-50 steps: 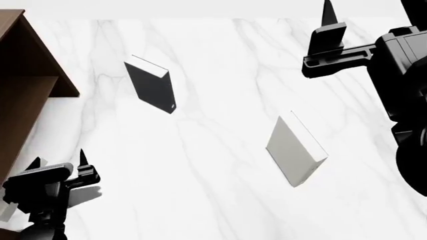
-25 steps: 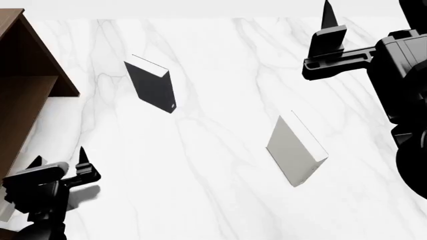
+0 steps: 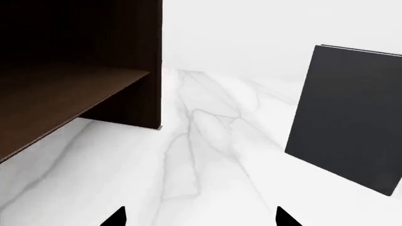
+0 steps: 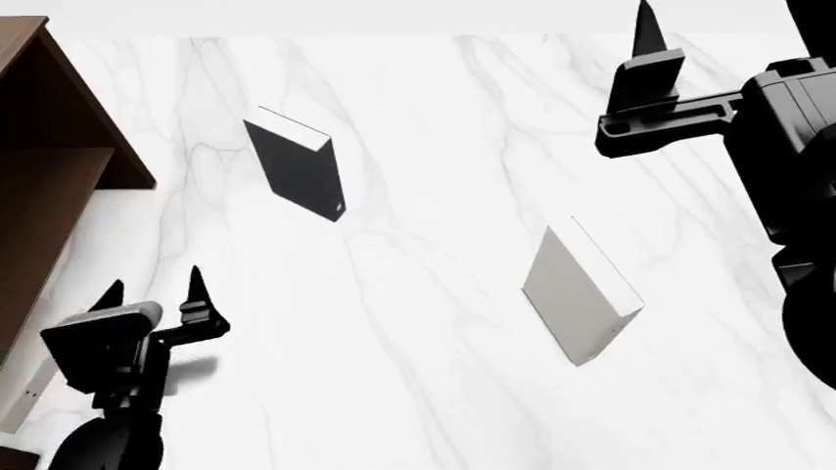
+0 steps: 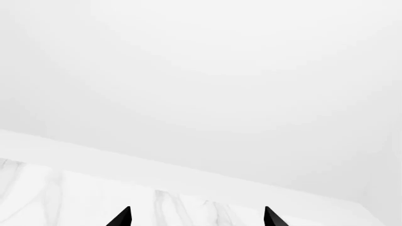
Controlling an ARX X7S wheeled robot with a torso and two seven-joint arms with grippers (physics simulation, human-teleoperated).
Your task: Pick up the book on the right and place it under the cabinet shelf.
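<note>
Your left gripper sat low at the near left of the head view, its two pointed fingers spread apart and aimed forward, holding nothing. Your right gripper was raised at the far right, arm bent back toward the body. Its fingertips stood apart in the wrist view, empty.

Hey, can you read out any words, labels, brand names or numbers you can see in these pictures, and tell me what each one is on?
There is no readable text in any view.
Black book: cover unmarked; a tiny pale speck near its lower corner is too small to read.
Off-white book: plain cover, nothing printed.
Cabinet: bare dark wood, no label.
Marble table: only grey veining.
Left gripper and right gripper: plain black, no markings.
</note>
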